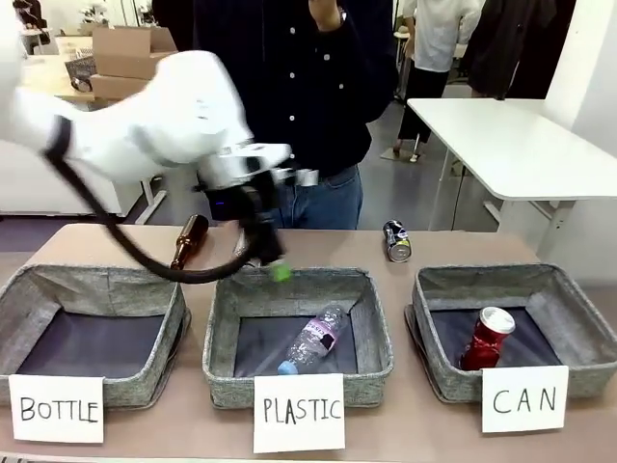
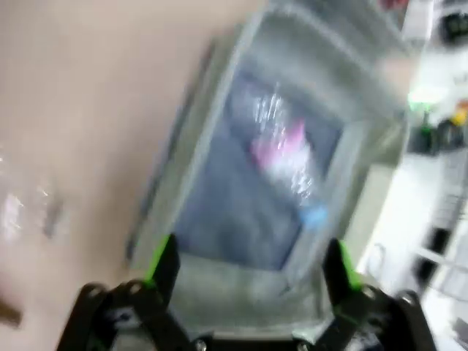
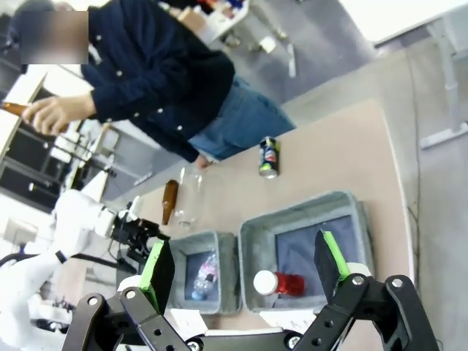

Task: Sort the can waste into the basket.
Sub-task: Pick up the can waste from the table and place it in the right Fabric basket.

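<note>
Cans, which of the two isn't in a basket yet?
The black can, out on the table behind the basket row. The red can leans inside the basket labelled CAN.

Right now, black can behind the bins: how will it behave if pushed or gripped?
The black can seems to lie on its side, so a push would likely roll it. Glossy metal, small: probably light, may slip, and could dent if squeezed hard.

Lab: white table [image 1: 511, 145], cardboard boxes [image 1: 125, 53], robot arm [image 1: 145, 121].
</note>
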